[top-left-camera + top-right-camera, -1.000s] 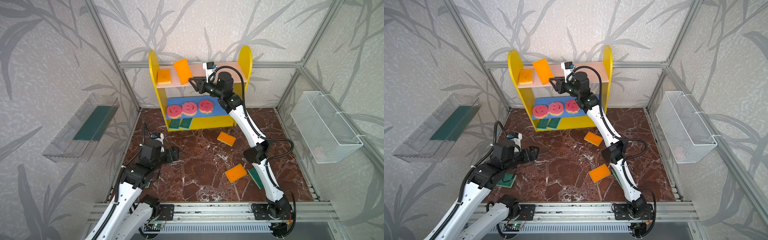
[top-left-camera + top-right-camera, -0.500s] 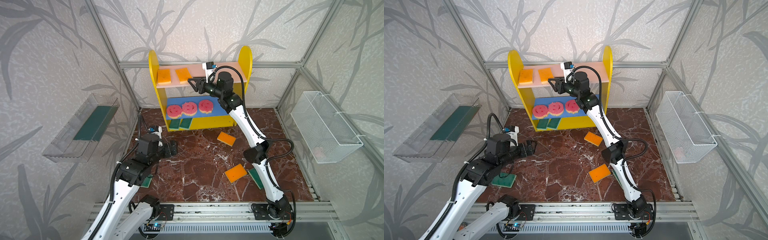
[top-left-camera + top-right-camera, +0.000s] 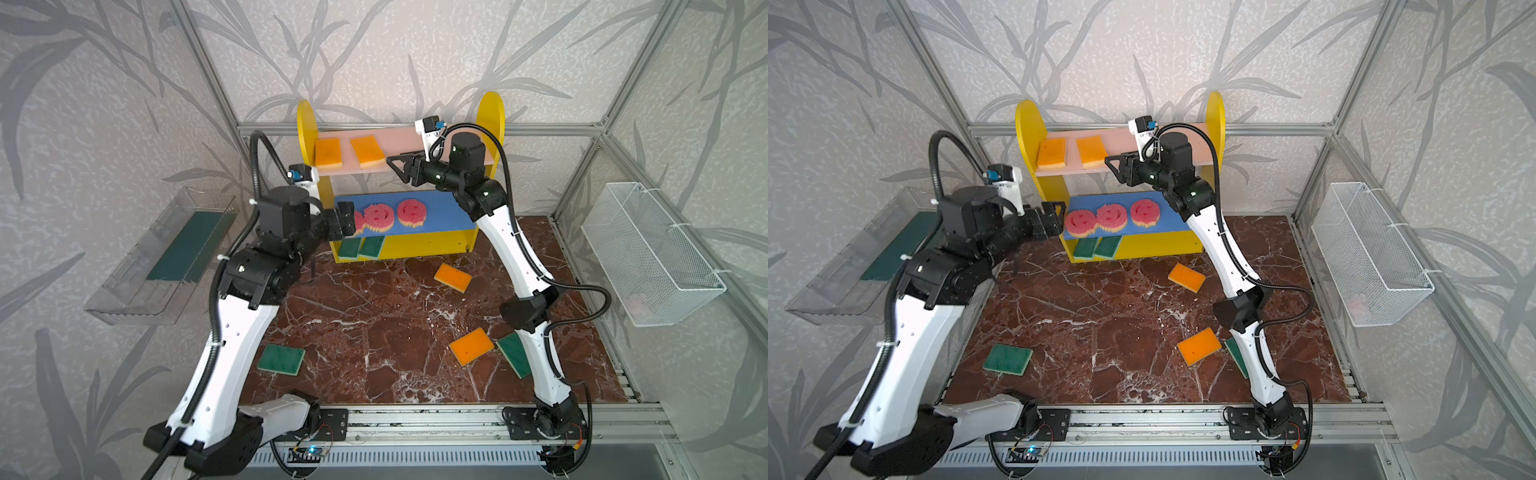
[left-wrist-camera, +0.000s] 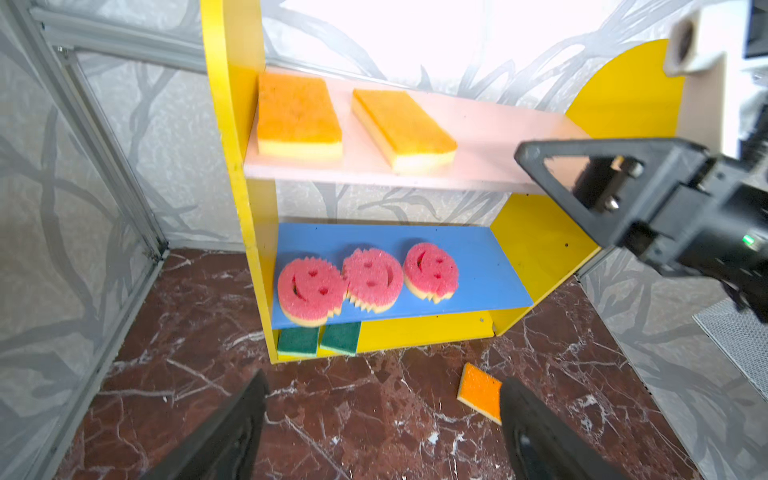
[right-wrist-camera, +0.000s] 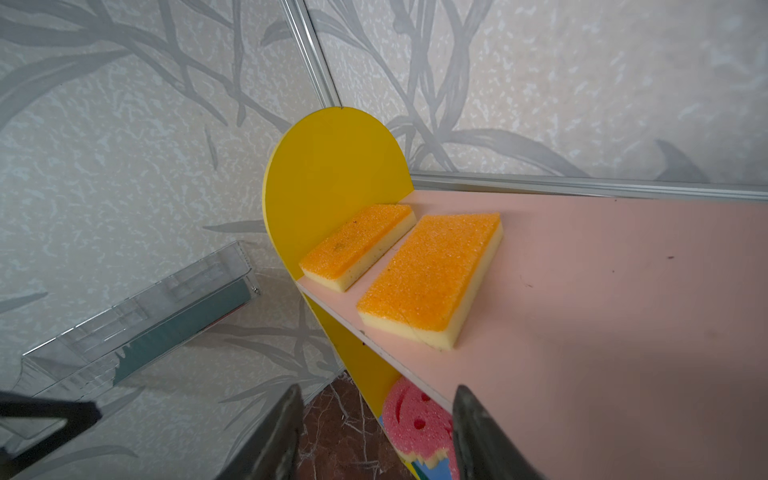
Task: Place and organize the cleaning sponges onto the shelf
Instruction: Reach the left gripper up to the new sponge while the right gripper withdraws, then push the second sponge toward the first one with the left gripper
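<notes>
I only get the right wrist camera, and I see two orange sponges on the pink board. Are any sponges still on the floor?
Observer: Yes, four: two orange sponges and two green sponges lie there.
Child: How many smiley ones are on the shelf?
Observer: Three smiley sponges sit on the blue board.
Child: What's the other arm doing?
Observer: The left gripper faces the shelf, open and empty.
</notes>
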You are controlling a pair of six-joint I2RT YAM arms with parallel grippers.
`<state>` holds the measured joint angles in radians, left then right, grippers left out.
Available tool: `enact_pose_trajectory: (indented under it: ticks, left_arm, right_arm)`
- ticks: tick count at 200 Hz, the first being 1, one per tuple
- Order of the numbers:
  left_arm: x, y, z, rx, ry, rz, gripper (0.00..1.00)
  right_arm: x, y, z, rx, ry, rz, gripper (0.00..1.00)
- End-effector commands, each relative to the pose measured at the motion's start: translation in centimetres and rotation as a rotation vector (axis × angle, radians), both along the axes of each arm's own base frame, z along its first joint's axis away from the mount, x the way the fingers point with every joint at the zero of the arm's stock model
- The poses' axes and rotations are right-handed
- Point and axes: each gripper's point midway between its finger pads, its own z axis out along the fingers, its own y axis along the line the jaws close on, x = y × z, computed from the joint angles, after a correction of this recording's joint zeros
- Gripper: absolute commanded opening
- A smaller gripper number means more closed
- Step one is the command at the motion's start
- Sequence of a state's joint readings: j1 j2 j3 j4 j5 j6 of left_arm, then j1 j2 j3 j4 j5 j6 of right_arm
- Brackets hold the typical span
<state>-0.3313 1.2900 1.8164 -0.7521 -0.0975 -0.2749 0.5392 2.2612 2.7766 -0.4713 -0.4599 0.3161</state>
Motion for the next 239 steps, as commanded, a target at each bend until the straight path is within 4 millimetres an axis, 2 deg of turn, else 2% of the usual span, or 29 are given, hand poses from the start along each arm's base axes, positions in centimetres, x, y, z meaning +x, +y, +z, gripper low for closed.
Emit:
enact_pose_trajectory:
  ticks: [1,19,32,38,40,42,46,63,116,153,194,239]
  left_arm:
    - [2.5,-0.2,1.1,0.083,-0.005,0.009,0.87]
    - [4.7,-1.0,2.2,0.096,-0.027,0.004,0.86]
    - [6.2,-1.6,2.8,0.101,-0.047,0.001,0.85]
    - [6.9,-1.9,3.0,0.106,-0.05,-0.001,0.85]
    - [7.1,-2.1,3.1,0.107,-0.053,-0.002,0.85]
    - [7.4,-2.1,3.1,0.109,-0.053,-0.001,0.85]
    - [7.7,-2.3,3.4,0.112,-0.058,-0.002,0.85]
    - [9.5,-3.0,3.8,0.144,-0.068,0.001,0.85]
    - [13.0,-4.5,5.3,0.204,-0.155,0.017,0.82]
    - [15.3,-5.9,4.9,0.309,-0.211,0.049,0.82]
    - [17.3,-7.0,3.7,0.402,-0.224,0.052,0.82]
    - [19.5,-8.3,1.4,0.538,-0.214,0.067,0.83]
  right_arm:
    - [-3.6,-2.5,1.8,-0.07,0.002,-0.01,0.57]
    - [-5.4,-3.5,0.6,-0.093,0.055,-0.005,0.57]
    - [-6.6,-4.2,-1.4,-0.079,0.082,-0.006,0.57]
    - [-7.2,-4.9,-1.8,-0.053,0.073,-0.026,0.57]
    - [-7.1,-5.0,-2.6,-0.053,0.082,-0.034,0.57]
    - [-7.7,-5.4,-2.0,-0.038,0.064,-0.039,0.57]
    - [-8.1,-6.0,-2.5,-0.034,0.063,-0.055,0.58]
    - [-9.3,-7.7,-5.5,-0.061,0.095,-0.107,0.59]
    - [-13.1,-10.7,-13.7,-0.115,0.229,-0.151,0.57]
    - [-15.6,-12.0,-19.0,-0.189,0.336,-0.144,0.57]
    - [-17.9,-13.2,-22.5,-0.233,0.406,-0.141,0.56]
    - [-18.8,-13.1,-24.0,-0.263,0.44,-0.123,0.56]
